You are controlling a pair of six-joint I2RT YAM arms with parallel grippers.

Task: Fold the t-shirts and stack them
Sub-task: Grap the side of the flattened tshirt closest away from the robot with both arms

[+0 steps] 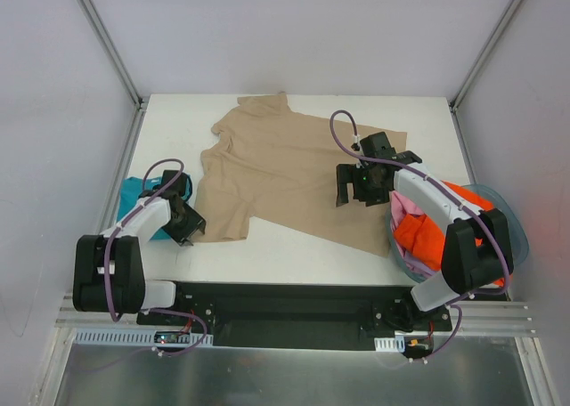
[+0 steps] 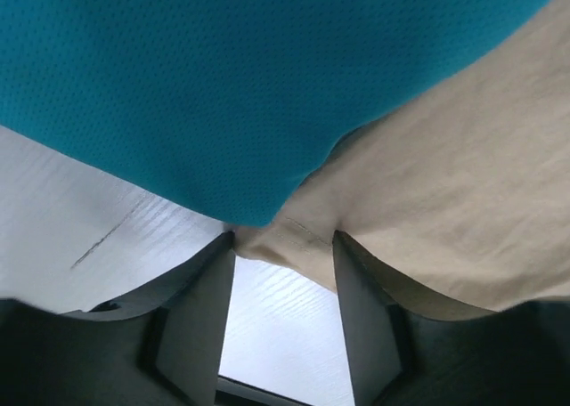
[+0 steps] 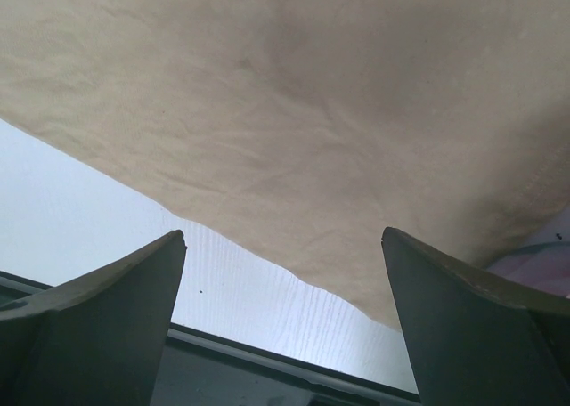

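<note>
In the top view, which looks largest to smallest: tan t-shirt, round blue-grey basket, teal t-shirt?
Largest first:
1. tan cloth t-shirt
2. round blue-grey basket
3. teal cloth t-shirt, partly hidden by the left arm

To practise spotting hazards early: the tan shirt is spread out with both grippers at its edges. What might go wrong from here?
1. Between the fingers of the left gripper sits only a hem corner of the tan shirt, with the teal shirt right against it: it may slip out, or both get pinched.
2. The right gripper, open, hovers over the tan edge near the basket; a pull there could snag or tip it.
</note>
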